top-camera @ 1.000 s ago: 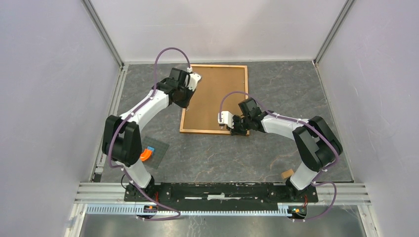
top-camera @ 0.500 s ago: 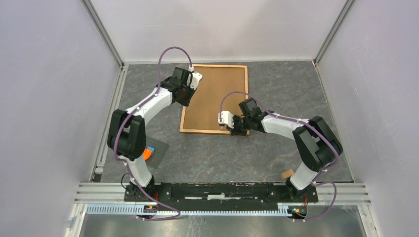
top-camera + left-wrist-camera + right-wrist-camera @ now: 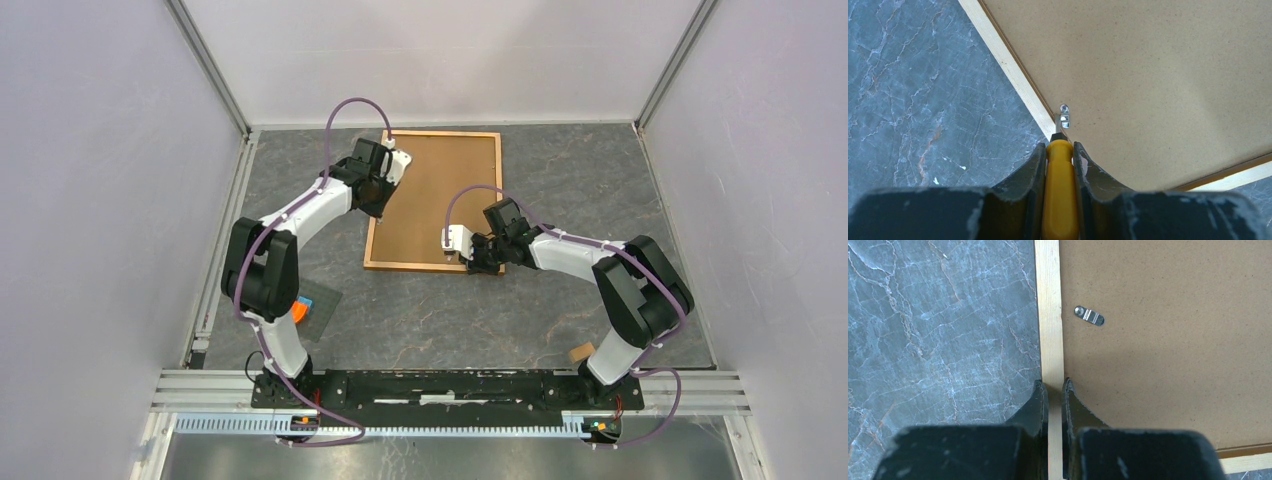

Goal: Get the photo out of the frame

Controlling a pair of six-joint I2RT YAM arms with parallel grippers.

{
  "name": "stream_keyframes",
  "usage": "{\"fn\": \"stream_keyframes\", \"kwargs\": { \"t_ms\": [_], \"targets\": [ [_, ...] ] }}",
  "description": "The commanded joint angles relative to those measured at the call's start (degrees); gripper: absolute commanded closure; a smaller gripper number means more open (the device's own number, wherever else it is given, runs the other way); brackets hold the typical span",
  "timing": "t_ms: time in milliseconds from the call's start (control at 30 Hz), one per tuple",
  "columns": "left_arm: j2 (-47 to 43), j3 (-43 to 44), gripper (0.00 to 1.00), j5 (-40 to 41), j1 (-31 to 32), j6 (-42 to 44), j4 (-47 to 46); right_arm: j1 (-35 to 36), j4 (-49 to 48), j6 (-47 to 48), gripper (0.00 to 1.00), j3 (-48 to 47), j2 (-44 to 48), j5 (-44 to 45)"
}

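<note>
On the grey marble-patterned bench (image 3: 560, 180), the large rectangular picture frame with the narrow orange-brown wooden border (image 3: 420, 266) is lying face down, with its plain brown fibreboard backing board (image 3: 445, 190) facing up. The photo is not showing in any view (presumably it is sitting under the board, inside the frame).

The left hand (image 3: 1059, 147) is clenching a slim yellow-handled tool (image 3: 1060, 190), and the tool's tip is touching a small silver metal clip (image 3: 1064, 119) at the frame's left border. The right hand (image 3: 1053, 385) is closed on the frame's border. Its fingertips are sitting on either side of the wooden border near the frame's near right corner, apparently holding it steady, and a second silver clip (image 3: 1089, 316) is lying near them on the board.

Step in hand, by judgement: releasing the retaining clips. The next move is calling for levering or turning the clip clear of the board without letting the frame slide.

Near the left arm's base, a small grey plate (image 3: 322, 300) is carrying an orange block (image 3: 292, 314).
</note>
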State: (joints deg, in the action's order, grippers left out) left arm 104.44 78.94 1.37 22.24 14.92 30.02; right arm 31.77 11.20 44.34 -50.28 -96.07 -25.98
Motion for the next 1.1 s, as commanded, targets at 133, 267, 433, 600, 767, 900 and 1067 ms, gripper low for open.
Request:
{"fn": "stream_keyframes", "kwargs": {
  "t_ms": [133,267,433,600,767,900,1067],
  "targets": [
    [-2.2,-1.0,0.98,-5.0,2.3,2.4,2.7,-0.2,9.6,-2.1,1.00,2.8,-4.5,3.4],
    [-2.2,-0.9,0.98,-6.4,2.7,0.4,2.9,-0.2,9.7,-2.1,1.00,2.6,-4.7,3.3],
    [-2.2,1.4,0.98,-6.3,2.2,-1.8,3.4,-0.2,10.8,-1.1,1.00,2.7,-4.7,3.4],
    [-4.0,5.7,0.98,-9.2,-0.3,-1.9,3.7,-0.5,13.4,3.7,1.00,5.7,-2.0,4.7],
    [-1.5,11.9,0.98,-8.2,-2.9,-0.8,5.2,-0.5,20.1,13.6,1.00,9.8,1.5,3.8],
    [0.5,14.8,0.98,-7.8,-3.7,-0.4,5.3,-0.8,27.1,21.7,1.00,10.1,4.6,1.9],
    [2.9,17.9,0.98,-8.1,-3.7,-0.1,5.2,-4.3,41.1,26.9,0.52,-3.2,4.9,-9.2]
  ]
}}
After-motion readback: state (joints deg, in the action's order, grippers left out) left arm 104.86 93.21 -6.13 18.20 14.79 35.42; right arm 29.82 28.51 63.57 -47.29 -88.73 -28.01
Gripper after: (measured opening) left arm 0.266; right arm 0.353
